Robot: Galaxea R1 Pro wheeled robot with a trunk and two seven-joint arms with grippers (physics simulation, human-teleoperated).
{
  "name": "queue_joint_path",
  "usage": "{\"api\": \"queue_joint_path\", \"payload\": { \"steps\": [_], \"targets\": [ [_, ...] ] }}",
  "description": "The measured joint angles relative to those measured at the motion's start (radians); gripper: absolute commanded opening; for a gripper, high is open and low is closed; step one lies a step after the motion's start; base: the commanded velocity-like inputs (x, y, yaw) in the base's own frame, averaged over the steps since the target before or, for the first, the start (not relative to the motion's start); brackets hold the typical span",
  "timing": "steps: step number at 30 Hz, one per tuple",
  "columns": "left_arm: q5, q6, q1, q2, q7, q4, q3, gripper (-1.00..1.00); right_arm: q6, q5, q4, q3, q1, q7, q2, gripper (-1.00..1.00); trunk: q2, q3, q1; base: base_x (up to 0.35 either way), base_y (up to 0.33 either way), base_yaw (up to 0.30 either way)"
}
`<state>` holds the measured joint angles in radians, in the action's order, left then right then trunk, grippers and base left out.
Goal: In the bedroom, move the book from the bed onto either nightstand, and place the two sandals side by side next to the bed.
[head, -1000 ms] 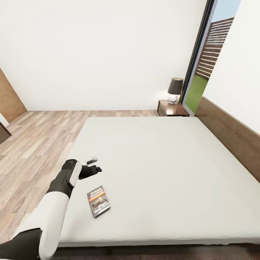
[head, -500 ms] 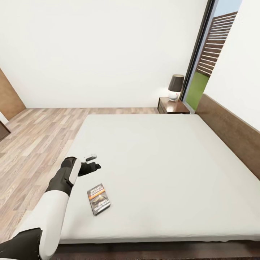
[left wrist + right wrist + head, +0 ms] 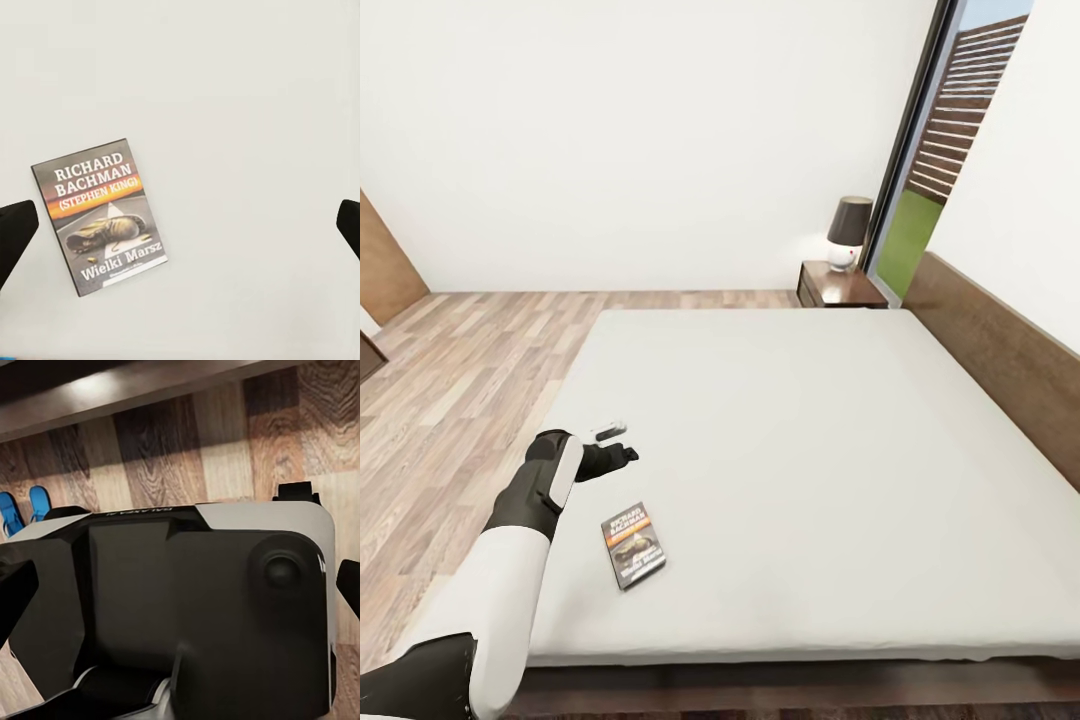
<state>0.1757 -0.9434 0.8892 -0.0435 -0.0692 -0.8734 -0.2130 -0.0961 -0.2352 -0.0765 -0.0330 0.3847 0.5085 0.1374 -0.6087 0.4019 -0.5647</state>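
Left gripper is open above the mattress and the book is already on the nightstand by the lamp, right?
Not quite. The left gripper is open above the mattress, but the book lies on the mattress, close to the gripper, not on the nightstand by the lamp. The head view shows this; the left wrist view also shows the book on the mattress.

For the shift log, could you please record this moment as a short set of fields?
book: book lies flat, cover up, on the bed near its foot edge
left gripper: left gripper open, empty, above the mattress beyond the book
right gripper: open, over the robot's base and wood floor
sandals: two sandals side by side on the floor
nightstand: nightstand with lamp, by the headboard
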Motion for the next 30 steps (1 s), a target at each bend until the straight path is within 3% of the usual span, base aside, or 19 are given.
{"api": "queue_joint_path", "payload": {
  "steps": [30],
  "targets": [
    [0.000,-0.001,0.000,0.003,0.001,0.000,-0.002,1.00,0.000,0.000,0.000,0.000,0.000,0.000,0.004,1.00,0.000,0.047,0.000,0.000,0.000,0.000]
  ]
}}
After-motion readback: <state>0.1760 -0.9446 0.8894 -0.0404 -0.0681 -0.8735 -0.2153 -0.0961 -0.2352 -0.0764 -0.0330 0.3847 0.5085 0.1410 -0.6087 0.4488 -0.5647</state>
